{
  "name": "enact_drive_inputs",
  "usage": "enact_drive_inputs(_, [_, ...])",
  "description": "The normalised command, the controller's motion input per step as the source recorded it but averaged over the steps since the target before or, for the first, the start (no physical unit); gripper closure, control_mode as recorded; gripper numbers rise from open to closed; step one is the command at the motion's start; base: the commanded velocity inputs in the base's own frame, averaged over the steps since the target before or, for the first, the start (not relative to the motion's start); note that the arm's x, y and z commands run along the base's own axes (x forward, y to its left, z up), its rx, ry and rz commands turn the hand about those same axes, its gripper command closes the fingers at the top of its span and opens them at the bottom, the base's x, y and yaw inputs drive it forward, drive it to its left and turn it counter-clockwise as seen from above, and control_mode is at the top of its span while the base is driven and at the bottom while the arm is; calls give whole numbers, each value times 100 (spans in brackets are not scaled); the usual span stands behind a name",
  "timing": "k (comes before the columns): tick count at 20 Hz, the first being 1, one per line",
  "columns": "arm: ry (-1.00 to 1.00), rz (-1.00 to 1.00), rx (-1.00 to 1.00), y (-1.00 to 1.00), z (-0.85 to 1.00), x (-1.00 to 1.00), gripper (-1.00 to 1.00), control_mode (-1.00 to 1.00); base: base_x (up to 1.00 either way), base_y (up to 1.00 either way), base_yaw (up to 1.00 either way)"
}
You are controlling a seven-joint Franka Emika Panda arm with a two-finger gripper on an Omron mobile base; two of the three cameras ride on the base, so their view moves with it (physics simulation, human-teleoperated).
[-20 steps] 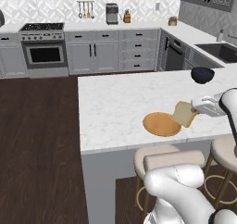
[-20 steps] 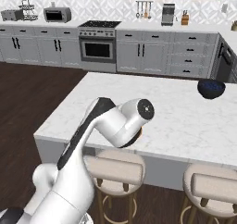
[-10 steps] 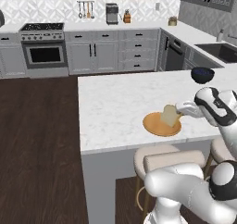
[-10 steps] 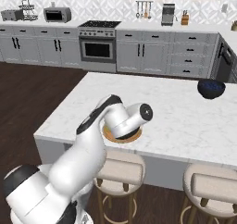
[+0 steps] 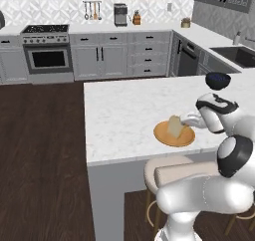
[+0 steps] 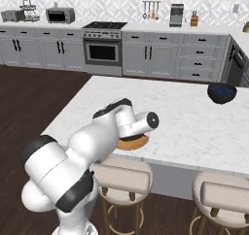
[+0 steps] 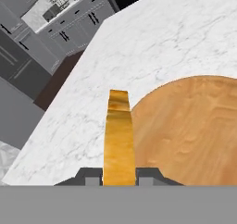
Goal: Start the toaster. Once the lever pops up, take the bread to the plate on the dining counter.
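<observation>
Orange-tan plate (image 6: 132, 143) half-hidden behind arm, pincer (image 7: 119, 176) clenched on bread (image 7: 119, 137) edge-on above it.

The things are carried by the dining counter (image 5: 124, 110), a white surface veined with grey. The round orange-tan plate (image 5: 172, 137) is seen lying flat on it near the front edge, directly beneath the fingers (image 7: 95, 177), as is confirmed in the hand view. A dark blue bowl (image 5: 217, 79) is set on the same surface, well beyond the fingers, toward the far edge.
</observation>
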Motion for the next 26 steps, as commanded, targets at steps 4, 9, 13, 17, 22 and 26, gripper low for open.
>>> enact_drive_inputs(4, [2, 2, 0, 0, -34, 26, 100, -100, 0, 0, 0])
enact_drive_inputs(9, [1, 2, 0, 0, -29, 26, 100, -100, 0, 0, 0])
enact_drive_inputs(13, [2, 0, 0, 0, -32, 31, -100, -100, 0, 0, 0])
enact_drive_inputs(17, [0, 0, 0, -16, -22, 12, -100, -100, 0, 0, 0])
enact_drive_inputs(22, [0, 0, -5, -41, 0, -12, -100, -100, 0, 0, 0])
enact_drive_inputs(26, [0, -7, -13, -51, 13, -11, -100, -100, 0, 0, 0])
